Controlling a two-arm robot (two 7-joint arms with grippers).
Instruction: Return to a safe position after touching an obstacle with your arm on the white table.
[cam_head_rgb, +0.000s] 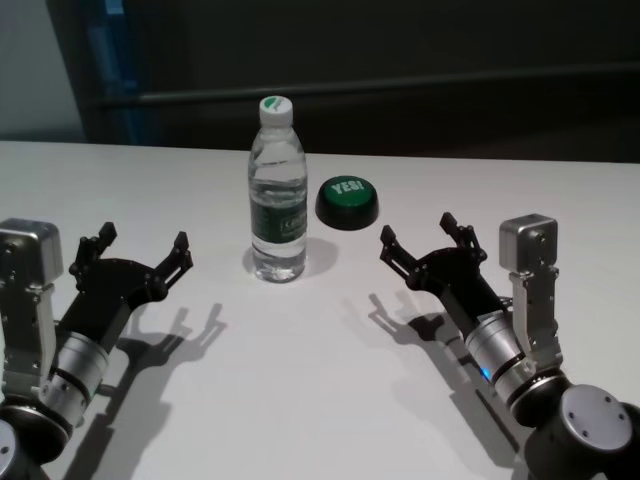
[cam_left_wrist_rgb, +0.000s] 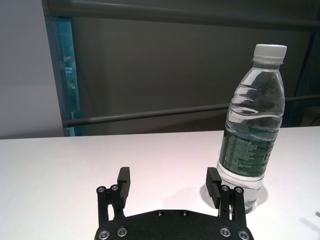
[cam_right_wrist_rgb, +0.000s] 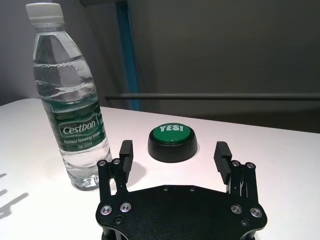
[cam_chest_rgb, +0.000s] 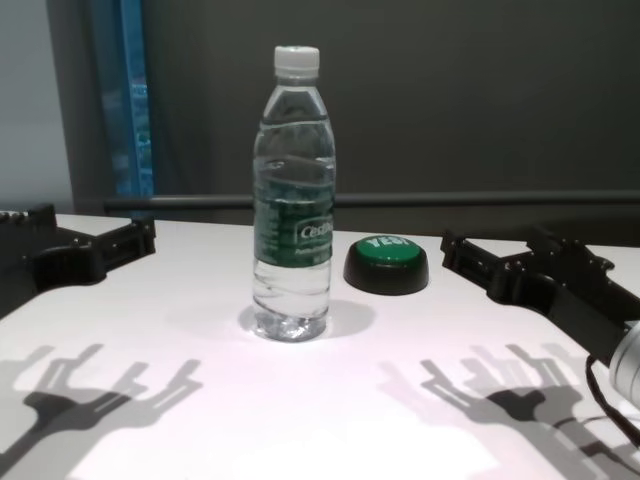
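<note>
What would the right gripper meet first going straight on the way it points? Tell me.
Most likely the green button: in the right wrist view it sits between the open jaws of the right gripper. The water bottle stands off to one side; depth is uncertain.

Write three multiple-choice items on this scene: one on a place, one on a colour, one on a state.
1. Where is the button relative to the bottle?
A. to the robot's right of it
B. on top of it
C. to the robot's left of it

2. What colour is the bottle's cap?
A. red
B. white
C. blue

3. How are the jaws of the left gripper and right gripper?
A. both shut
B. both open
C. clamped on the bottle

Answers: 1 A, the head view shows it there. 2 B, plainly white. 3 B, gaps show, nothing held.
</note>
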